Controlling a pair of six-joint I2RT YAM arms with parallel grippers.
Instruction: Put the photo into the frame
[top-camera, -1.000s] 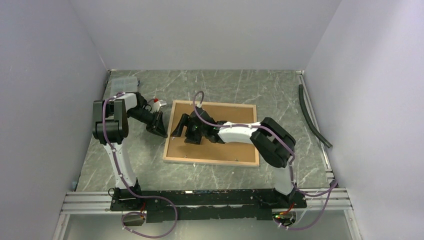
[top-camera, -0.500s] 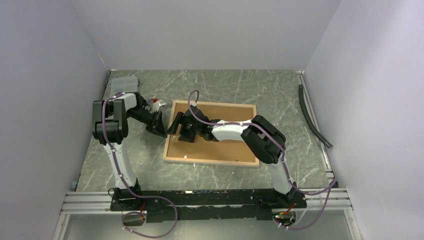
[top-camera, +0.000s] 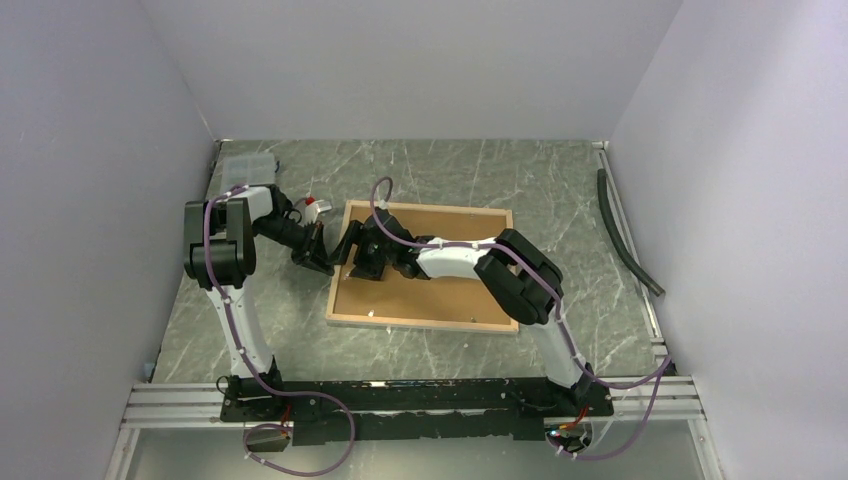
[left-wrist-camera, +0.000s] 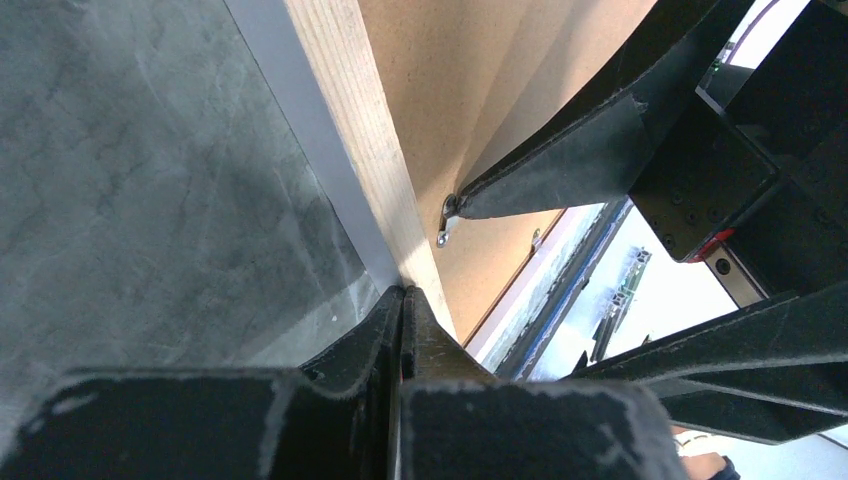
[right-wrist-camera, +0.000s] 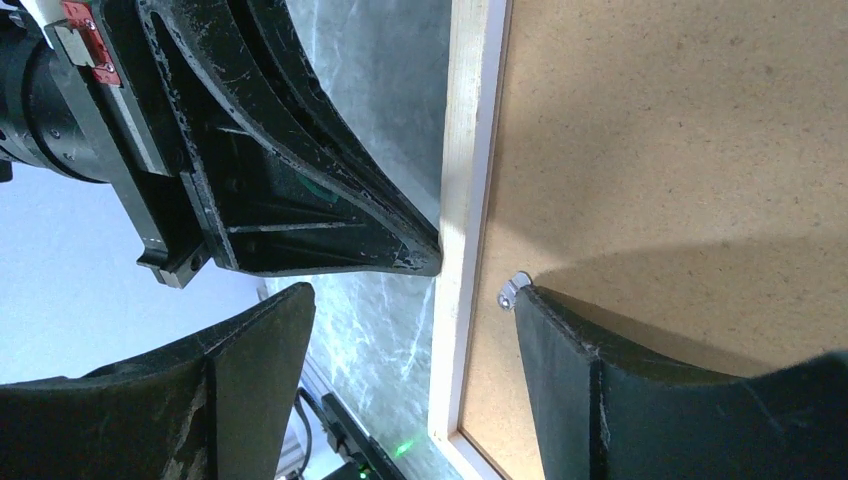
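The frame (top-camera: 425, 323) lies face down on the table, its light wood back up, with the brown backing board (top-camera: 455, 290) set in it. The photo is not in view. My left gripper (top-camera: 325, 262) is shut and empty, its tips (left-wrist-camera: 403, 300) against the outer side of the frame's left rail (left-wrist-camera: 350, 110). My right gripper (top-camera: 352, 250) is open and straddles that same rail (right-wrist-camera: 470, 120): one finger (right-wrist-camera: 600, 380) rests on the board (right-wrist-camera: 680, 130) beside a small metal clip (right-wrist-camera: 513, 288), the other hangs over the table outside the frame.
A clear plastic box (top-camera: 247, 165) sits at the back left. A small red and white part is mounted on the left gripper. A black hose (top-camera: 625, 235) runs along the right wall. The arm rail (top-camera: 400, 395) spans the near edge.
My right gripper has slid left across the backing board to the frame's left rail. My left gripper has barely moved and stays at that rail.
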